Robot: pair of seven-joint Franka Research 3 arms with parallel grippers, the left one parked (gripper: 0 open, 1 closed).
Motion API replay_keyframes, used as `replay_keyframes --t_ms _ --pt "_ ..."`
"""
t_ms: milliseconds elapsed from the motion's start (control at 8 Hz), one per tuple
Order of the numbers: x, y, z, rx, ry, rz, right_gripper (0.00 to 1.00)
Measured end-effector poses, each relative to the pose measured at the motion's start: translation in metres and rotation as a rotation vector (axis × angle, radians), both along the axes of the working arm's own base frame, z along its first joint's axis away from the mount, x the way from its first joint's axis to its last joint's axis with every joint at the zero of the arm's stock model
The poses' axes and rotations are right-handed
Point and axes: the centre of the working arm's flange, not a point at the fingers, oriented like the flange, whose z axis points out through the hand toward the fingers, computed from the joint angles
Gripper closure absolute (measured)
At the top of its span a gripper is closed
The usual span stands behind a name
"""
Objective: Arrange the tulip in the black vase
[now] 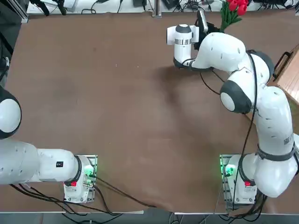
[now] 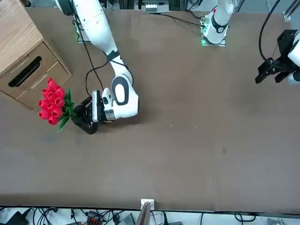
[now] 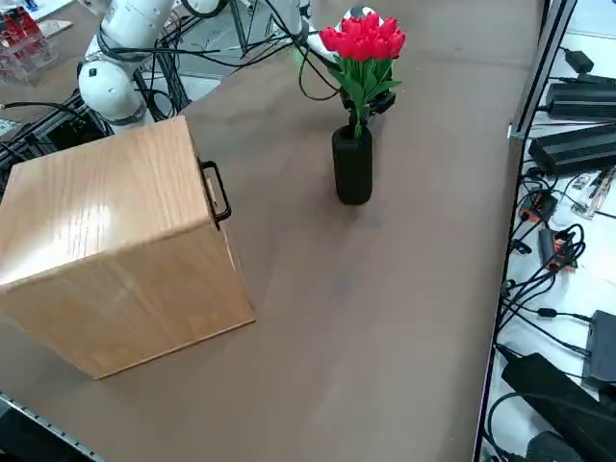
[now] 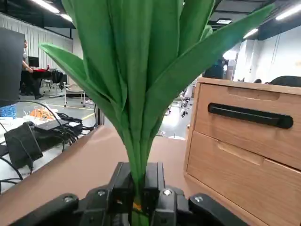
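Top view, hidden: the right arm's forearm covers the black vase; only the tulip (image 1: pixel 235 10) shows, red blooms cut by the far edge of the picture.
Top view, room: the table (image 1: pixel 103 93) lies bare across its middle and left; the work sits at the far right corner, close to the table's far edge.
Front view, gripper: the right gripper (image 2: pixel 89 114) lies level at the black vase (image 2: pixel 85 123), whose mouth it largely covers; the blooms (image 2: pixel 51 101) lean toward the wooden drawer unit (image 2: pixel 23 61).
Front view, room: the blooms overlap the drawer unit's edge; open table toward the camera.
Right side view, container: the black vase (image 3: pixel 352 166) stands upright on the table with the tulip (image 3: pixel 364 43) stems in its mouth, blooms above.
Right side view, hidden: the gripper is behind the leaves, hardly visible; the drawer unit (image 3: pixel 115 250) stands near the vase, apart from it.
Right wrist view, jaws: the fingers (image 4: pixel 123 188) are closed tight on the green stems (image 4: pixel 137 165); leaves fill the view and hide the blooms and vase.
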Motion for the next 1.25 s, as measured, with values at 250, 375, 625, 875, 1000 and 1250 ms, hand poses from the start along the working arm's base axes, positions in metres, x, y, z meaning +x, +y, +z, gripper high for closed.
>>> replay_keyframes --t_ms 250,375,625,875,1000,1250 --pt "-0.003 0.002 -0.013 0.0 0.016 0.003 0.87" --pt "-0.003 0.002 -0.019 -0.002 0.021 0.007 0.85" --pt "-0.002 0.003 -0.022 0.003 0.022 0.015 0.74" --pt "-0.002 0.003 -0.022 0.004 0.022 0.016 0.41" --pt "-0.002 0.003 -0.022 0.004 0.021 0.016 0.23" --pt "-0.003 0.007 -0.018 0.006 0.015 0.019 0.0"
